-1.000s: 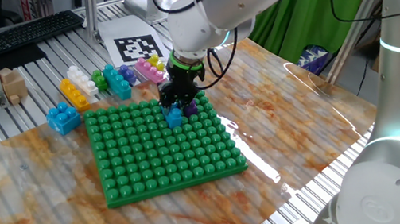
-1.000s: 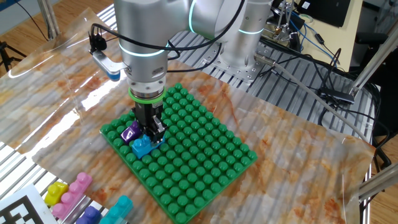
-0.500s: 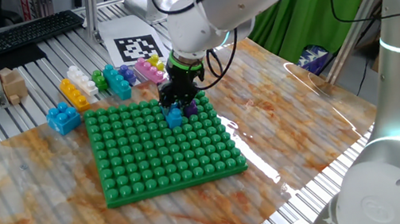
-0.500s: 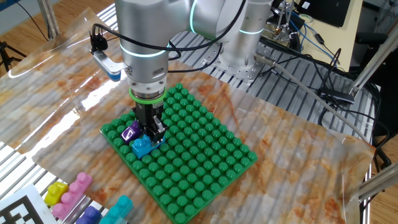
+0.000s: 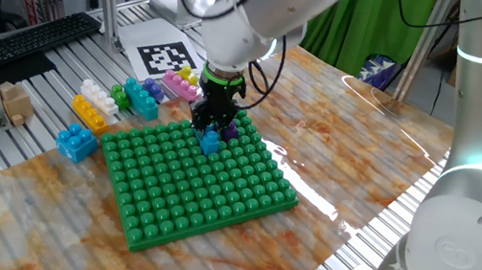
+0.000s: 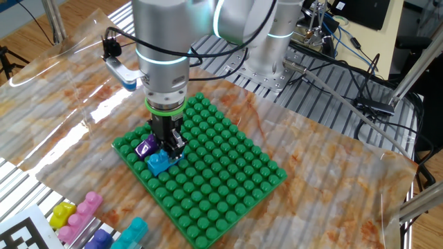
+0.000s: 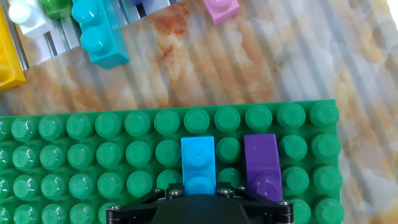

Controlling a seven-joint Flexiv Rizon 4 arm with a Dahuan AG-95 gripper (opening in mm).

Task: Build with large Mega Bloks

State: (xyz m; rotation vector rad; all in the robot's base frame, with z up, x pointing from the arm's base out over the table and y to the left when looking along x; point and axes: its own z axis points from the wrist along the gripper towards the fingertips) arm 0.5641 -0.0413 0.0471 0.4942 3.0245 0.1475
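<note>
My gripper (image 5: 212,126) stands upright over the far edge of the green baseplate (image 5: 192,193), shut on a small blue brick (image 5: 212,140) that sits on the studs. A purple brick (image 5: 229,129) sits on the plate right beside it. In the other fixed view the gripper (image 6: 166,145) is above the blue brick (image 6: 158,163) and next to the purple brick (image 6: 146,148). In the hand view the blue brick (image 7: 198,163) runs between my fingers, with the purple brick (image 7: 262,165) one stud to its right on the baseplate (image 7: 93,155).
Loose bricks lie beyond the plate: blue (image 5: 75,142), yellow (image 5: 89,111), white (image 5: 97,93), green (image 5: 121,96), teal (image 5: 140,99), pink (image 5: 180,84). A printed marker tag (image 5: 163,57) and a wooden block (image 5: 14,101) lie further back. Cables (image 6: 346,62) run behind the arm.
The upper part of the arm has shifted very slightly. The gripper tip and both bricks stay where they were.
</note>
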